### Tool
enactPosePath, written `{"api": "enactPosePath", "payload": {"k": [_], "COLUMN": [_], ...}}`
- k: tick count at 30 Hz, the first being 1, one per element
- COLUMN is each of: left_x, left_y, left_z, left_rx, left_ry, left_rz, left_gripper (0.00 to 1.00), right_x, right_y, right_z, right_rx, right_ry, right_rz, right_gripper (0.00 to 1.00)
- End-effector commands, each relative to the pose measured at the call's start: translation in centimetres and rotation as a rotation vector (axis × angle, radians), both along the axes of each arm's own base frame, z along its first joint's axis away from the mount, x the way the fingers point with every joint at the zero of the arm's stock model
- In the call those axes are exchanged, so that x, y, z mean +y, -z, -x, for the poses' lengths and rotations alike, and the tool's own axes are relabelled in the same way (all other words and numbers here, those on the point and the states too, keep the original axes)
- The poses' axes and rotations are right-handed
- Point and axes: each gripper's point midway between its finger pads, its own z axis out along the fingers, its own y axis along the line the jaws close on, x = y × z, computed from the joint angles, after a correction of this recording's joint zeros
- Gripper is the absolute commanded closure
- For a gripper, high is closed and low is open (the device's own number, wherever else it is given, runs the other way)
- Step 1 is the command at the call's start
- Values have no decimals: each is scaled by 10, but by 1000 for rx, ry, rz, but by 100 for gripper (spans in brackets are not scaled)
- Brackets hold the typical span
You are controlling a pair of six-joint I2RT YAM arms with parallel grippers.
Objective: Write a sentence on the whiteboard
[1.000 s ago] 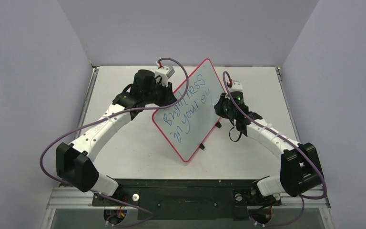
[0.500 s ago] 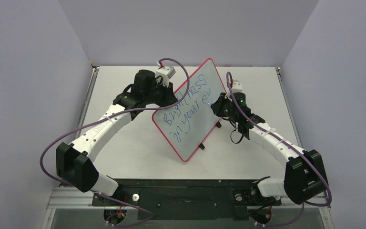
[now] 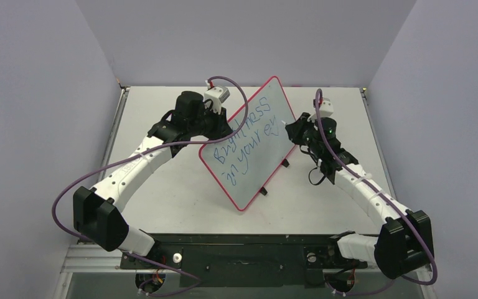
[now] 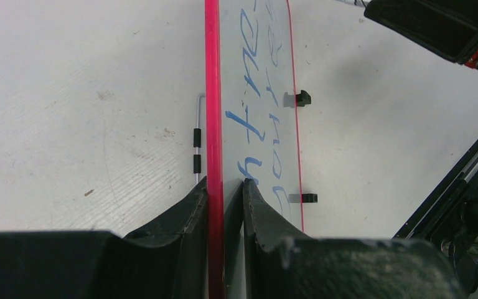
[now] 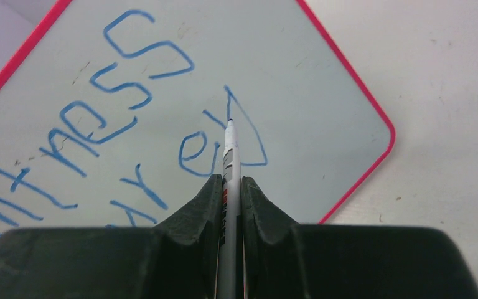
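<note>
The whiteboard (image 3: 256, 163) stands tilted on its lower edge at mid-table, white face with a thin red rim (image 4: 211, 93). My left gripper (image 3: 220, 126) (image 4: 224, 182) is shut on its upper left edge, one finger on each face. The sentence (image 3: 246, 142) (image 5: 93, 124) is in blue, two lines reading "Brightness" and "in your ey", the last "y" a fresh angular stroke. My right gripper (image 3: 294, 129) (image 5: 231, 178) is shut on a white marker (image 5: 229, 149). The marker's tip is lifted off the board near that stroke.
Small black clips (image 3: 263, 190) (image 3: 285, 163) jut from the board's lower right edge. A thin bent wire (image 4: 197, 134) lies on the table behind the board. Purple walls close in on the left, right and back. A black rail (image 3: 243, 249) runs along the near edge.
My right arm has swung right and towards the back, carrying the marker along the second line and adding the "y" after "e". The left arm and the board have stayed still.
</note>
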Motion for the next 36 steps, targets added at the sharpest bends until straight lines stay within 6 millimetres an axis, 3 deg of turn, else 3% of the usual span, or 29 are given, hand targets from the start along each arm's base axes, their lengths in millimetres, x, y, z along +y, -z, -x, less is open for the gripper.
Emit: {"api": "enactPosePath", "payload": {"k": [1,8,19,36], "left_x": [14,14,14,14], "left_y": [-19,-17,-16,-15], "left_z": [-10,-11,-12,-11], "left_rx": [-139,-135,-133,-133], "left_ry": [-18,-17,-17,-18], "left_rz": [-72,-74,-75,-79], "left_gripper": [100,100,100,100], "right_x": [-6,-2,5,0], "right_y": [-26,-20,-10,3], "right_z": [-29,-50,-59,-76], "right_rx": [-59,-46,-29,1], "right_ry": [24,-28,-69,-36], "right_rz": [-51,-123,-181,-175], "right_gripper": [100,100,100,100]}}
